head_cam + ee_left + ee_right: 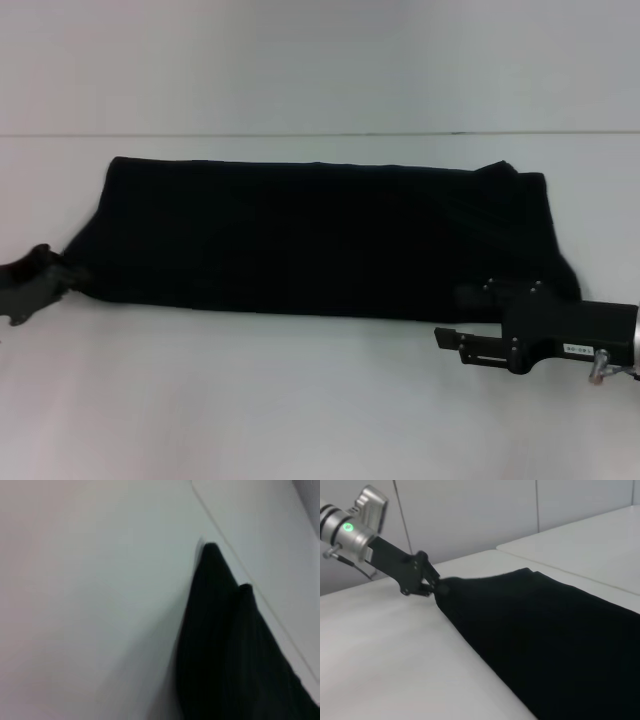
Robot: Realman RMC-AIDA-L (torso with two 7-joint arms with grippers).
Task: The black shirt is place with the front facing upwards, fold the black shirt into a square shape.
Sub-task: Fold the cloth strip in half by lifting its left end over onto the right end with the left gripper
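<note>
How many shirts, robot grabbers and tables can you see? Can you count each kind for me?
Shirts: 1, the black shirt.
Grippers: 2, the left gripper pinching the shirt's corner, the right gripper by its other end.
Tables: 1, the white table.
Total: 4.

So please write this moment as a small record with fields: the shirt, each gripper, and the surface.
shirt: the black shirt lies as a long band across the white table; no lettering shows
left gripper: the left gripper is at the band's left end, fingers shut on the cloth corner
right gripper: the right gripper is at the near edge of the band's right end, low over the table; it is open and holds no cloth
fold state: not yet a square
</note>
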